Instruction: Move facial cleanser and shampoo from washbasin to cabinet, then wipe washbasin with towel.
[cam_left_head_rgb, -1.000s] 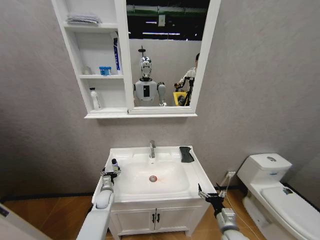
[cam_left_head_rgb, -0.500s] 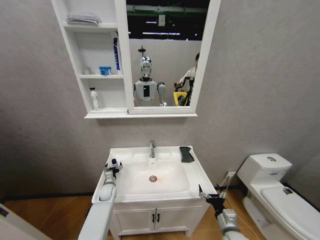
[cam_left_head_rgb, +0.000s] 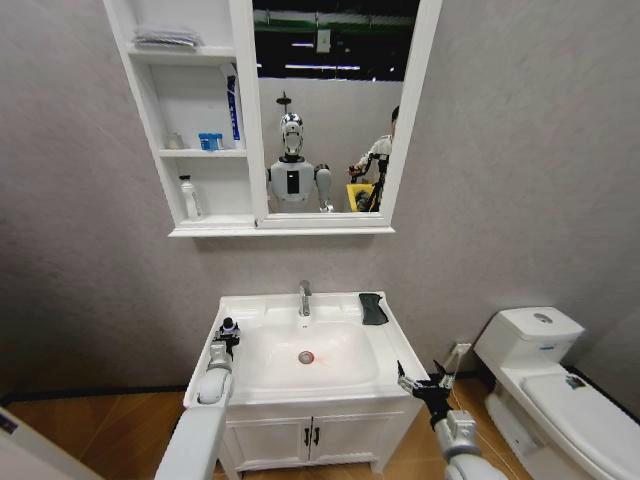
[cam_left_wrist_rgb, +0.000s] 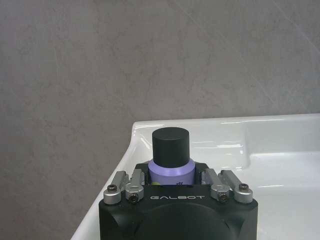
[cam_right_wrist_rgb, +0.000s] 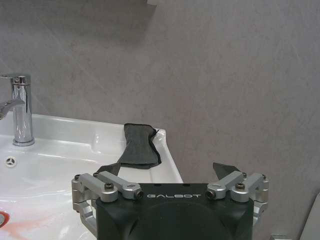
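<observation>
A pale lilac bottle with a black cap (cam_left_head_rgb: 228, 325) (cam_left_wrist_rgb: 170, 145) stands on the washbasin's (cam_left_head_rgb: 392, 340) left rim. My left gripper (cam_left_head_rgb: 225, 337) (cam_left_wrist_rgb: 170, 173) is around its body, fingers close against both sides, shut on it. A slim white bottle (cam_left_head_rgb: 188, 198) stands on the lowest shelf of the cabinet (cam_left_head_rgb: 215, 230). The dark towel (cam_left_head_rgb: 373, 308) (cam_right_wrist_rgb: 139, 147) lies folded at the basin's back right corner. My right gripper (cam_left_head_rgb: 420, 384) (cam_right_wrist_rgb: 165, 172) hangs open off the basin's front right corner, holding nothing.
A chrome tap (cam_left_head_rgb: 304, 298) (cam_right_wrist_rgb: 20, 110) rises behind the bowl. The middle shelf holds a blue tub (cam_left_head_rgb: 209, 141) and a tall blue tube (cam_left_head_rgb: 233, 108). A white toilet (cam_left_head_rgb: 545, 370) stands to the right, and vanity doors (cam_left_head_rgb: 310, 435) sit below.
My left gripper moved forward along the basin's left rim and now surrounds the lilac bottle. The right arm has hardly shifted.
</observation>
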